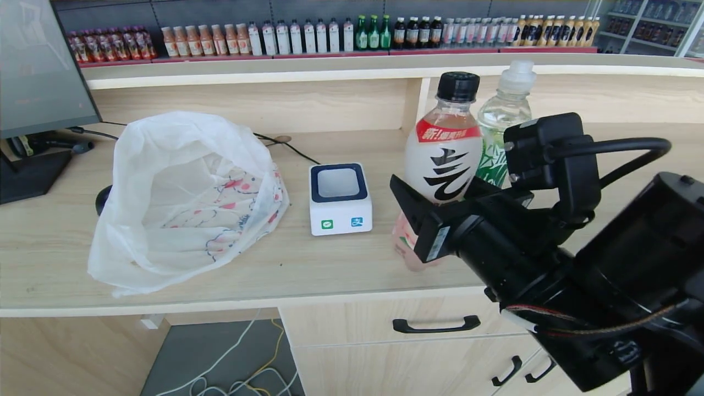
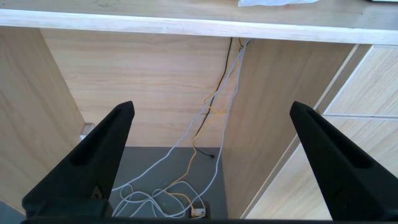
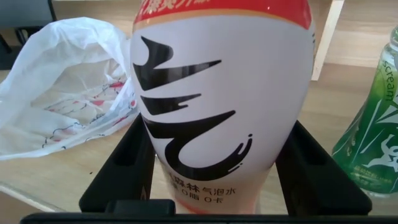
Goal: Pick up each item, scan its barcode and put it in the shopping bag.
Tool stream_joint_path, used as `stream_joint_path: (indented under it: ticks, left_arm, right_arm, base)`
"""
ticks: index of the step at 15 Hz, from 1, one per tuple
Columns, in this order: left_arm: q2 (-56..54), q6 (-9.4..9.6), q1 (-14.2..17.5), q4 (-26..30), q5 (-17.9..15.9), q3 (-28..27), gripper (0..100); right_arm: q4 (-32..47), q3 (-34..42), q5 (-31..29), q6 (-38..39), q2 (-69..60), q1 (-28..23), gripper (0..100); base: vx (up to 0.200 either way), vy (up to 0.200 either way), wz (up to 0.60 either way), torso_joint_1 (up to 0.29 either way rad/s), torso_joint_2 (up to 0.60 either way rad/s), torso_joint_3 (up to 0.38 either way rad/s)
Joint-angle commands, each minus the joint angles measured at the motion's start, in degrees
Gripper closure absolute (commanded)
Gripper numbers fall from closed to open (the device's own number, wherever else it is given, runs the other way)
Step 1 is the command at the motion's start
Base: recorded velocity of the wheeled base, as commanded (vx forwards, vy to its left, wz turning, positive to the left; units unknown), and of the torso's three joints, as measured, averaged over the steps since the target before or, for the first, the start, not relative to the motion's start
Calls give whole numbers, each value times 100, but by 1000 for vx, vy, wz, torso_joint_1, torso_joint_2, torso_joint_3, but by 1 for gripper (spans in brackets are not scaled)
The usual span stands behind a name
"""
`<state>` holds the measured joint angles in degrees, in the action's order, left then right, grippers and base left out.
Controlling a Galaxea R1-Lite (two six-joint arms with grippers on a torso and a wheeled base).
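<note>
Currently jaws of the right gripper (image 3: 219, 130) pinch the pink bottle (image 1: 443, 159); left gripper (image 2: 211, 111) gapes.

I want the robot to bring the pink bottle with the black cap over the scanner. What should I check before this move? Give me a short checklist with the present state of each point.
1. Right gripper on the black-capped bottle: ok, a finger lies against each side.
2. Scanner window free: ok, nothing lies on it.
3. Shopping bag open: ok, its mouth gapes toward the robot.
4. Barcode turned toward the scanner: cannot tell, none is visible on the label.
5. Green-labelled bottle clear of the right gripper: cannot tell, it stands close beside.
6. Left gripper out of the way: ok, open, low in front of the counter.
</note>
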<state>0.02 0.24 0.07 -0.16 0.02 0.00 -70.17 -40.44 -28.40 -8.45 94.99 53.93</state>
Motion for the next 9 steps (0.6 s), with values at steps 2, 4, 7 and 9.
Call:
stream_joint_path:
  ticks: [2, 4, 7, 9]
  left_arm:
    - [-2, 2, 1, -2, 6, 0, 0]
    - [-2, 2, 1, -2, -2, 0, 0]
    - [-2, 2, 1, -2, 6, 0, 0]
    - [-2, 2, 1, -2, 6, 0, 0]
  right_arm:
    - [3, 572, 28, 80, -411, 232, 100]
    - [12, 880, 63, 98, -631, 232, 100]
    - [12, 1345, 160, 98, -982, 241, 100]
    - [12, 1618, 186, 98, -1202, 249, 100]
  base:
    - [0, 0, 0, 0, 0, 0]
    - [0, 0, 0, 0, 0, 0]
    - [0, 0, 0, 0, 0, 0]
    - [0, 0, 0, 0, 0, 0]
